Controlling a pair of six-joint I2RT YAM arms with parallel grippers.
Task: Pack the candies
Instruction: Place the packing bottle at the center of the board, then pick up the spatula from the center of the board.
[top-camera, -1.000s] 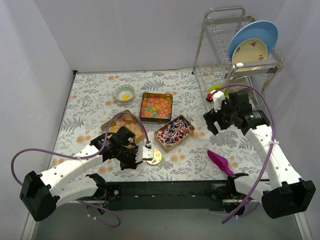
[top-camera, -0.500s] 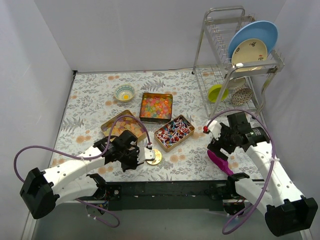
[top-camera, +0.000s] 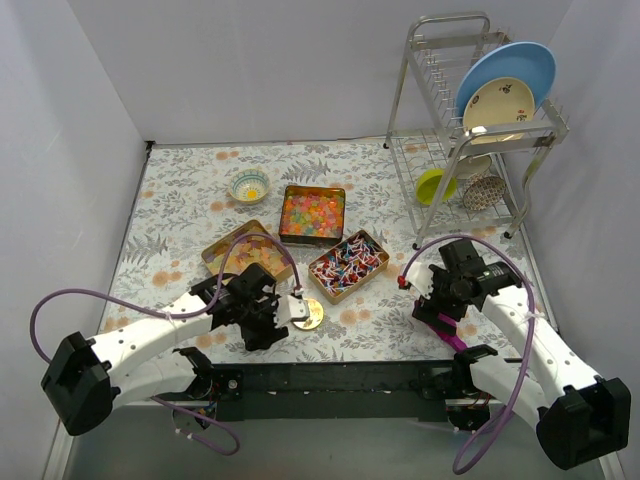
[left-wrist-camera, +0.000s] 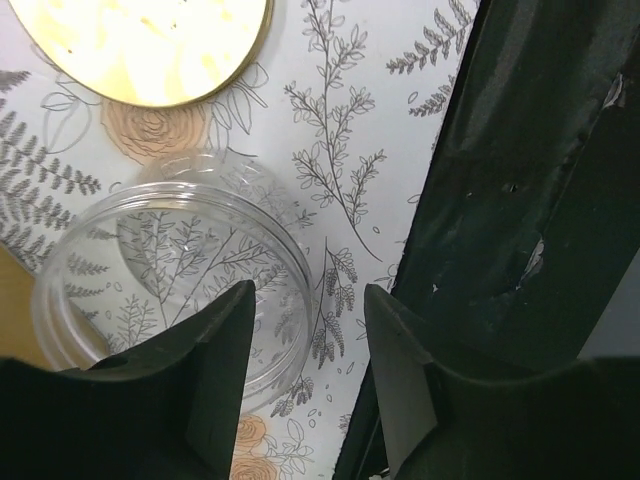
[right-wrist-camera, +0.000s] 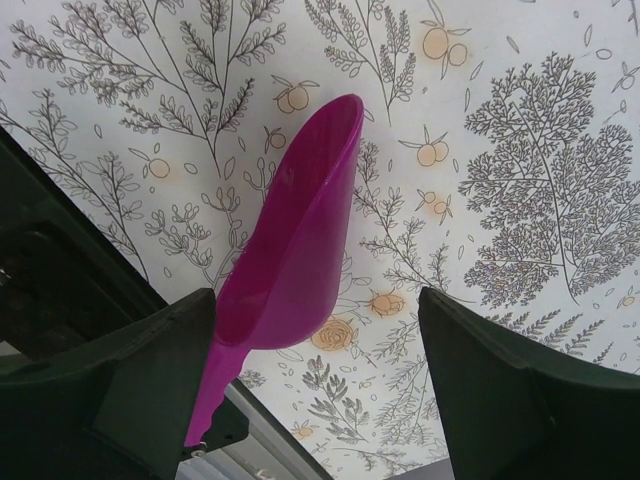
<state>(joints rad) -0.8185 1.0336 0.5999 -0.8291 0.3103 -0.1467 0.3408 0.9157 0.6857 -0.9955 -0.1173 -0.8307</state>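
Right gripper (right-wrist-camera: 315, 300) wide, straddling magenta plastic scoop (right-wrist-camera: 300, 240), handle toward 7 o'clock; left gripper (left-wrist-camera: 308, 300) part-open over clear round plastic jar (left-wrist-camera: 170, 270).

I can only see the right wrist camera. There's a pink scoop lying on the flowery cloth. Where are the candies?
Observer: The candies fill three open rectangular metal tins, off to the left of your magenta plastic scoop.
Child: What's the other arm doing?
Observer: The left gripper is open over a clear round plastic jar with nothing in it.
Child: Does the jar have a lid?
Observer: Yes, a round gold lid lies flat right beside the jar.
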